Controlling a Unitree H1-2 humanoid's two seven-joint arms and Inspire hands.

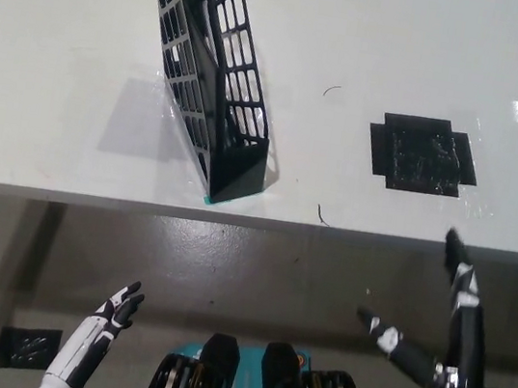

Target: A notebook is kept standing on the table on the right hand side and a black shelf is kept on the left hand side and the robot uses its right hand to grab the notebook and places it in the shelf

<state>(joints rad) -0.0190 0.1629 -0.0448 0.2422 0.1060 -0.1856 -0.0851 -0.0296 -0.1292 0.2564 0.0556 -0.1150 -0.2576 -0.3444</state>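
The black mesh shelf (221, 71) stands on the white table (76, 50), left of centre, and leans a little. A dark flat slab shows between its walls; I cannot tell for sure that it is the notebook. No notebook stands anywhere else on the table. My black right hand (451, 364) hangs below the table's front edge at the bottom right, open, fingers spread and holding nothing. My white left hand (104, 321) rests low at the bottom left, also below the table, open and empty.
A black square patch (422, 155) lies flat on the table's right side. The table's front edge (255, 220) runs across the picture's middle, with grey floor below. A black table leg and foot plate (22, 342) show at the lower left.
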